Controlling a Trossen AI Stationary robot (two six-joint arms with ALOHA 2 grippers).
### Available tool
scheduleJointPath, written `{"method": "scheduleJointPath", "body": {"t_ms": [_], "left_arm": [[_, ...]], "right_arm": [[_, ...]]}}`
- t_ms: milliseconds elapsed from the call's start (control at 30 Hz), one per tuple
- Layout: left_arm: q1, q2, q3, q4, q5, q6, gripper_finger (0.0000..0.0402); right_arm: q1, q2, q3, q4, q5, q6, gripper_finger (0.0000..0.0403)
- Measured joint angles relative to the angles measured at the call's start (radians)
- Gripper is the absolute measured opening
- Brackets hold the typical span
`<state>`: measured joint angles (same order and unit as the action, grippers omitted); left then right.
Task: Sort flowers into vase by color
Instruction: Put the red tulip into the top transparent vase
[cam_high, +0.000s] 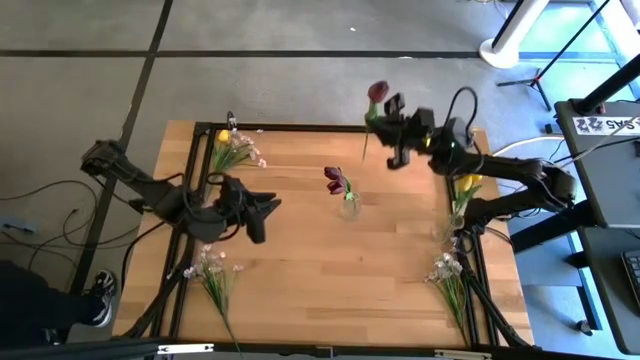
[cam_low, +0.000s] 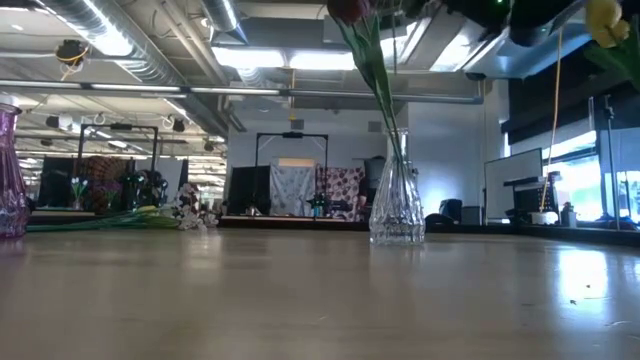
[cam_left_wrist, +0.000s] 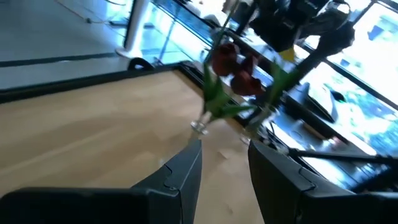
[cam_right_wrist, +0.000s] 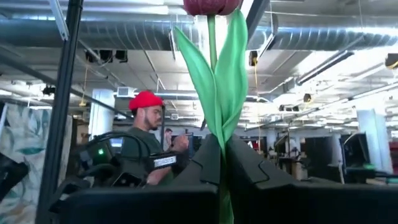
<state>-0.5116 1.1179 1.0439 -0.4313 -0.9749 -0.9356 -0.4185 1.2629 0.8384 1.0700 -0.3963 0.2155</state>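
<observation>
Stem control matters now: the right gripper (cam_high: 388, 128), clamped on a dark red tulip (cam_high: 377, 92) above the table's far edge, should lower it upright into the glass vase (cam_high: 349, 206). Left gripper (cam_high: 262, 212) is moving, fingers apart.

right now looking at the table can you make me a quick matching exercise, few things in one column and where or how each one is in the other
Things
1. right gripper
2. left gripper
3. clear glass vase
4. yellow tulip

States
A. mid-table, holding dark red tulips
B. open, hanging over the left side of the table
C. shut on a dark red tulip stem, raised near the far edge
D. in a vase at the right edge

Pairs: 1-C, 2-B, 3-A, 4-D
</observation>
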Motion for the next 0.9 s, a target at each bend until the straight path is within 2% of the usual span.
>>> {"method": "scheduleJointPath", "body": {"t_ms": [200, 333, 533, 667, 900], "left_arm": [[0.081, 0.0, 0.0, 0.0, 0.0, 0.001, 0.0127], [0.128, 0.0, 0.0, 0.003, 0.0, 0.003, 0.0127], [0.183, 0.0, 0.0, 0.008, 0.0, -0.005, 0.0127], [0.204, 0.0, 0.0, 0.008, 0.0, -0.022, 0.0127], [0.239, 0.0, 0.0, 0.002, 0.0, -0.015, 0.0127]], "right_arm": [[-0.129, 0.061, 0.087, 0.002, -0.17, 0.045, 0.0008], [-0.186, 0.148, 0.129, 0.005, -0.33, 0.095, 0.0007], [-0.204, 0.268, 0.155, 0.176, -0.562, 0.205, 0.0005], [-0.203, 0.317, 0.155, 0.292, -0.644, 0.309, 0.0004], [-0.205, 0.336, 0.099, 0.386, -0.656, 0.357, 0.0004]]}}
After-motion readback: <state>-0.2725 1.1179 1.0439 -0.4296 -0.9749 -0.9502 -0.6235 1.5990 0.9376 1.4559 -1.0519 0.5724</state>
